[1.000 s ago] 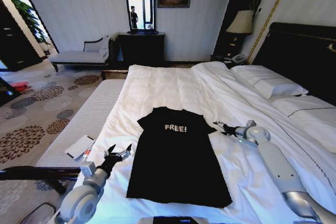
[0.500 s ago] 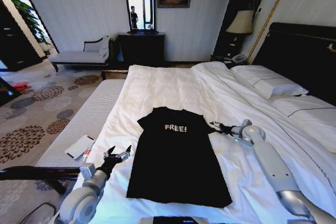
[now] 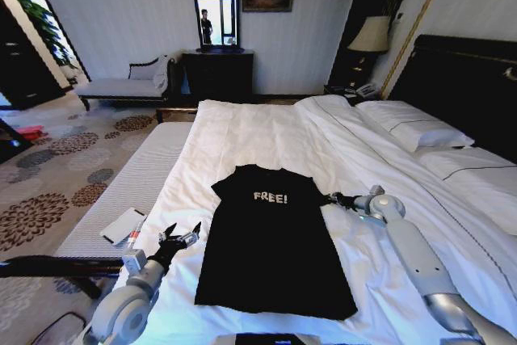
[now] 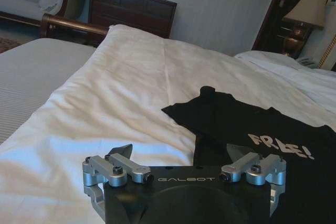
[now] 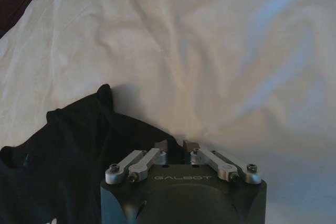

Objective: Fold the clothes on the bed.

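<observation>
We have the black T-shirt [image 3: 271, 240] lying flat on the white duvet of the bed [image 3: 266, 131], chest up, its white "FREE!" lettering readable, hem toward the side edge nearest us and collar pointing across the bed. It sits a little toward the left side of the bed, well clear of the pillows [image 3: 416, 125] stacked against the dark headboard [image 3: 472, 82] at the far right. Our right gripper [image 3: 329, 197] is down at the shirt's right sleeve, right at the sleeve's outer edge, and in the right wrist view its fingers [image 5: 160, 145] are drawn together with the tips nearly meeting at the black cloth [image 5: 68, 161]; whether any fabric is actually pinched between them, we cannot tell. Our left gripper [image 3: 182, 235] hangs just beside the shirt's left side, about level with the waist, over bare duvet, and its two fingers are spread wide apart with nothing between them. In the left wrist view the left sleeve and lettering of the shirt [image 4: 252, 129] lie just beyond those fingers [image 4: 123, 150]. A white-and-dark card [image 3: 123, 225] rests on the grey bench [image 3: 129, 191] along the bed's left edge.
</observation>
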